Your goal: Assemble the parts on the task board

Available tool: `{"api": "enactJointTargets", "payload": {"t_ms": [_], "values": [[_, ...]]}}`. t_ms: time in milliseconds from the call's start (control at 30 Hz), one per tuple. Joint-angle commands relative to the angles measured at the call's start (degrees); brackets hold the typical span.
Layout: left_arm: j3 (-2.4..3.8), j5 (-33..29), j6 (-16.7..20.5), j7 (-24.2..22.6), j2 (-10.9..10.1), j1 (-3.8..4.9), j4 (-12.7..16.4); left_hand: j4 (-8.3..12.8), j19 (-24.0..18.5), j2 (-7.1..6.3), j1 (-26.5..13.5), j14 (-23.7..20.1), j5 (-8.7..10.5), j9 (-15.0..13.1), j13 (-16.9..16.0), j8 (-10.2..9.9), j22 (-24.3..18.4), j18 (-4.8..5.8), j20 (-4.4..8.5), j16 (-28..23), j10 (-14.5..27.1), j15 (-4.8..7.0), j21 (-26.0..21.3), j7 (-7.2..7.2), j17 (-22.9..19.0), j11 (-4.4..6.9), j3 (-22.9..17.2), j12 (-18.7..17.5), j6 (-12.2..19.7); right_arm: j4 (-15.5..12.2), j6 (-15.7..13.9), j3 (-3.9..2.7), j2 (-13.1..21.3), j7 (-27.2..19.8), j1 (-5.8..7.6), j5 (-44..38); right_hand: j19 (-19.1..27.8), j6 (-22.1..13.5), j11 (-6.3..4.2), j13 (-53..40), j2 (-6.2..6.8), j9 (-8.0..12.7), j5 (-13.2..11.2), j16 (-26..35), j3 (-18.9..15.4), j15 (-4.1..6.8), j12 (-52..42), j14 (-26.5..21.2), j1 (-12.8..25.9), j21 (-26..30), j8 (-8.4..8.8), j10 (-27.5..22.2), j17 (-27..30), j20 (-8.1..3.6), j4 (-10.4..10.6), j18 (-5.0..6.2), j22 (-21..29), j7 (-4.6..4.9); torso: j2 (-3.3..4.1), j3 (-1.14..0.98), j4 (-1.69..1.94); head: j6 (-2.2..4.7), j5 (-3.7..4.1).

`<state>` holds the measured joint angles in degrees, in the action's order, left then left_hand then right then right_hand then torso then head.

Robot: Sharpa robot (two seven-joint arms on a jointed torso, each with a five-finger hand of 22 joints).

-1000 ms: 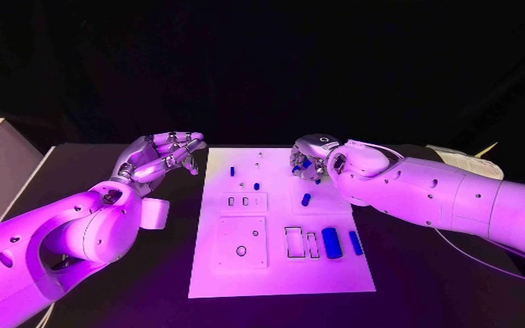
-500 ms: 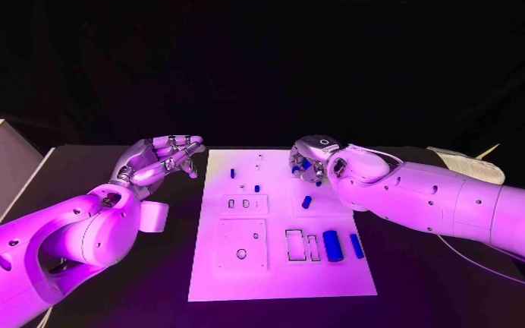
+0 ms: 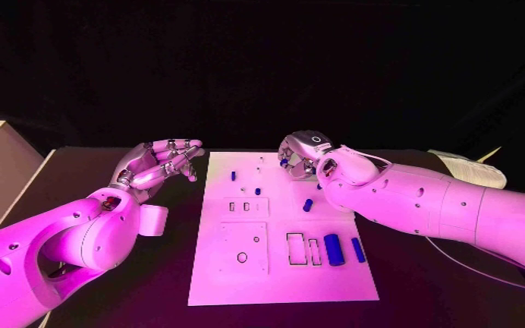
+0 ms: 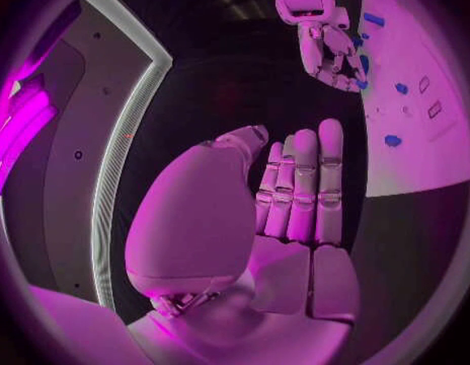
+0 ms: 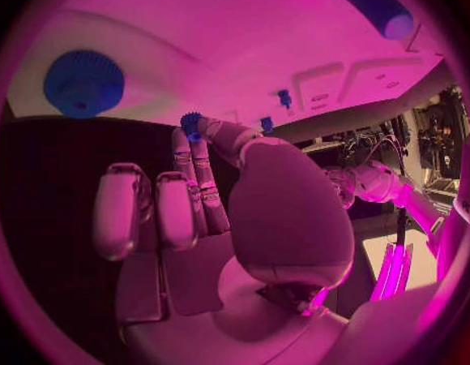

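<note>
right hand [image 3: 297, 156] pinches a small blue gear [image 5: 190, 123]; left hand [image 3: 164, 159] spread, holding nothing.

Black matte table [image 3: 121, 298] carries the scene, its surface visible on both sides and at the near edge. Pale flat panel or box [image 3: 14, 162] at the far left of the table, tilted edge showing, partly cut off by the frame. Pale stack of paper or booklet [image 3: 473, 168] on the table's far right corner, partly hidden; a thin pale cable [image 3: 465, 261] runs across the table on the right side. Dark background behind.
</note>
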<state>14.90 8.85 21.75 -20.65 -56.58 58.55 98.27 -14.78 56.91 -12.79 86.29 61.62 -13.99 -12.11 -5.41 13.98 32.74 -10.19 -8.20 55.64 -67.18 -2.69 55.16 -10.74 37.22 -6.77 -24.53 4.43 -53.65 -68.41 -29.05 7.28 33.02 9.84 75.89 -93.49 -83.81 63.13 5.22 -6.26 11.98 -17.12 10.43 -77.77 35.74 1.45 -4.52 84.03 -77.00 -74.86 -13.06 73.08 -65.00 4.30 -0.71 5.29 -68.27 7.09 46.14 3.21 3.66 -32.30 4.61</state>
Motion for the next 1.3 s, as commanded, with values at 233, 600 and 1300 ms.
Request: {"api": "enactJointTargets", "payload": {"t_ms": [233,600,1300], "values": [[0.06,0.25,-0.88,-0.46,0.23,0.03,0.16,0.07,-0.47,-0.03,-0.65,-0.09,0.2,-0.05,-0.05,0.32,0.05,-0.31,0.12,0.17,0.11,-0.02,0.2,-0.08,0.05,-0.15,-0.28,0.24,0.35,2.96,-3.44,-0.3,-3.31,0.08,0.14,-0.51,0.15,0.28,-2.32,-2.25,-0.93,-0.17,0.47,-0.17,1.24,0.38,-0.17,1.84,-1.16,-0.27,-0.21,2.57,0.13,-0.45,-1.61,-0.9,0.01,0.22,0.27,0.09,0.14,0.23,-0.01],[0.07,0.41,-1.02,-0.28,0.33,0.04,0.32,0.06,-0.51,-0.05,-0.68,-0.1,0.21,-0.06,-0.06,0.33,0.08,-0.31,0.12,0.2,0.12,-0.03,0.25,-0.08,0.05,-0.14,-0.28,0.25,0.36,6.31,-3.04,-0.35,-6.1,-0.68,0.16,0.11,0.16,0.07,-2.28,-2.39,-0.73,-0.3,0.56,-0.26,1.11,0.34,0.02,1.84,-0.8,-0.31,-0.17,2.41,0.05,-0.44,-1.61,-0.91,-0.06,0.25,0.54,0.66,0.95,0.16,0.43],[0.11,0.59,-0.99,-0.12,0.26,0.06,0.54,0.09,-0.55,-0.06,-0.66,-0.11,0.21,-0.08,-0.07,0.35,0.13,-0.31,0.11,0.23,0.13,-0.02,0.32,-0.06,0.05,-0.13,-0.31,0.25,0.37,8.87,-2.74,-0.35,-8.27,-1.44,0.14,0.81,0.21,-0.3,-2.19,-2.5,-0.67,-0.41,0.74,-0.34,1.12,0.28,0.29,1.84,-0.55,-0.29,-0.03,2.12,0.02,-0.41,-1.62,-0.91,-0.07,0.32,0.77,0.74,1.02,0.16,-0.28]]}}
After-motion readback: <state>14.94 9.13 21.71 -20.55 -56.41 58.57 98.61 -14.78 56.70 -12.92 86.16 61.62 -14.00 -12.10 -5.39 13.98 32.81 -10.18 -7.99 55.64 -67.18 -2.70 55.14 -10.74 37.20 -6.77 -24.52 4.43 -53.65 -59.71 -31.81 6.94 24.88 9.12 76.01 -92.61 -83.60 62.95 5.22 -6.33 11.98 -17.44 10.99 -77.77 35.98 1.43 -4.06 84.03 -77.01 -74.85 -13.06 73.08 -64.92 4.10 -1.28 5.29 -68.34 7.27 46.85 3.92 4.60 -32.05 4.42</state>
